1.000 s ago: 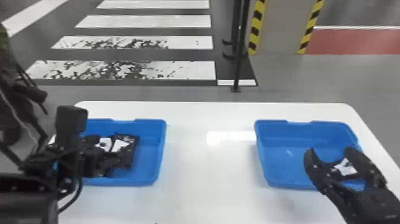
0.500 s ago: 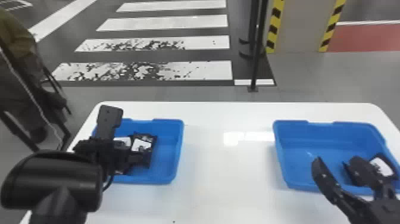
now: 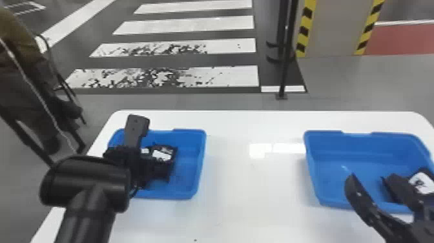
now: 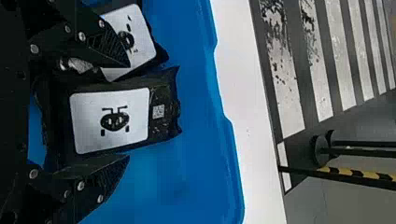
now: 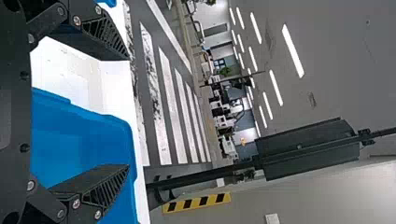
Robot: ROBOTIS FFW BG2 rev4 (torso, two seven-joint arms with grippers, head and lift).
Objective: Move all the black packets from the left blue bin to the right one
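The left gripper (image 3: 145, 169) is held low in the left blue bin (image 3: 199, 161). In the left wrist view, the fingers of the left gripper (image 4: 128, 111) are seen spread, with a white-labelled black packet (image 4: 109, 121) lying between them, unclamped. Whether it is touched by either finger cannot be made out for certain. Just beside it, a second black packet (image 4: 135, 42) is partly covered by one finger.

The right gripper (image 3: 371, 181) is held above the near side of the right blue bin (image 3: 358, 143), its fingers parted and nothing gripped. Inside that bin, a third black packet (image 3: 421, 182) is seen, partly hidden by one of those fingers. Both bins are set on a white table (image 3: 252, 194), well apart. Beyond the table, white stripes (image 3: 226, 76) are painted on the dark floor, and a thin black post (image 3: 284, 74) is seen.
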